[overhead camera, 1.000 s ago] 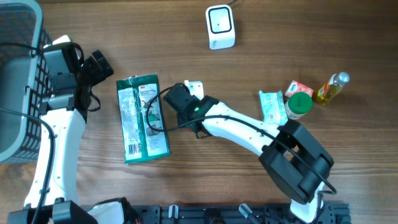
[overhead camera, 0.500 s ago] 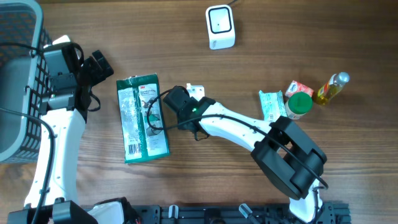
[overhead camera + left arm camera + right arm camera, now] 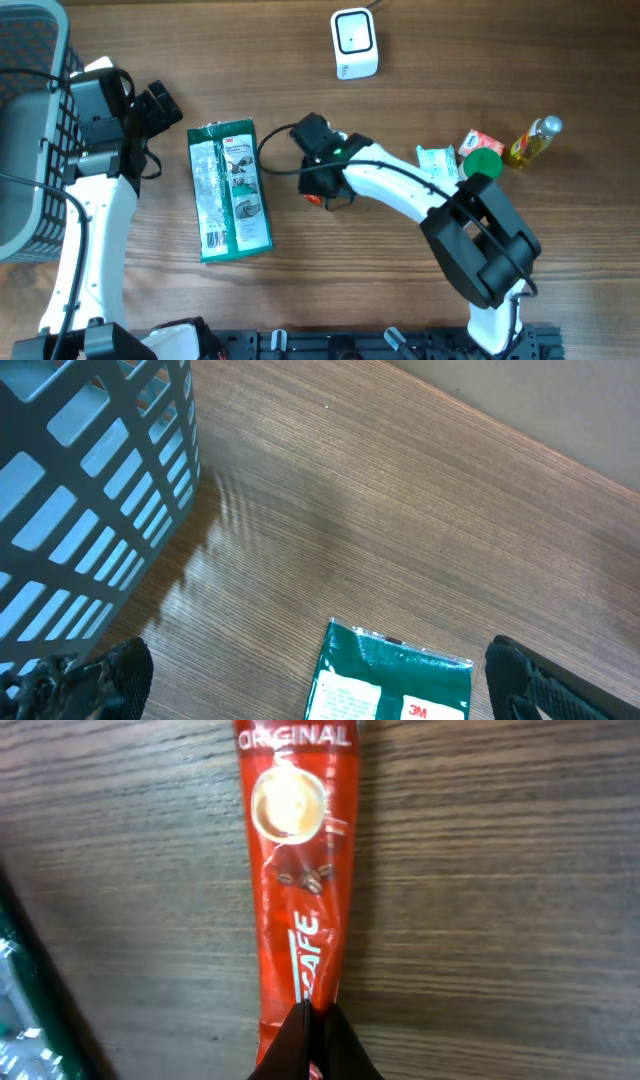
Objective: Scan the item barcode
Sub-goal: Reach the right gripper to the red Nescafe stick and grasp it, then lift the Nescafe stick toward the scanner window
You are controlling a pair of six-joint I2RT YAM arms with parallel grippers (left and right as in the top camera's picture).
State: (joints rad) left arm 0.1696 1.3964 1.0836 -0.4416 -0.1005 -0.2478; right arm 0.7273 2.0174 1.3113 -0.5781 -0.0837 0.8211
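1. Right claw (image 3: 315, 1038): pinched fully shut on one end of a red coffee sachet (image 3: 298, 870), dark fingertips meeting over the wrapper just below the "CAFE" lettering.
2. Sachet seen lengthwise in the right wrist view, with "ORIGINAL" and a printed cup at the end away from the claw and wood grain of the worktop (image 3: 520, 900) on both sides.
3. Impossible to tell whether the sachet lies flat on the wood or hangs just above it.
4. From overhead, only a sliver of red sachet (image 3: 314, 199) showing at the near edge of the right claw (image 3: 320, 190), about mid-worktop.
5. To the left of that spot, just apart: a flat green pack (image 3: 230, 190) lying lengthwise, its "3M" end farthest away.
6. Well beyond, at the far edge: a white scanner (image 3: 354, 43), standing alone.
7. To the right, grouped close together: a white-and-green packet (image 3: 438, 168), a green-lidded jar (image 3: 482, 168), a small orange box (image 3: 478, 141) and a yellow bottle (image 3: 532, 141).
8. Left claw (image 3: 158, 110): spread wide open, gripping nothing, poised beside the far-left corner of the green pack.
9. In the left wrist view, one dark finger (image 3: 105, 678) at each lower corner, the top of the green pack (image 3: 395, 680) between them.
10. At the far left: a grey lattice basket (image 3: 30, 130), next to the left arm.
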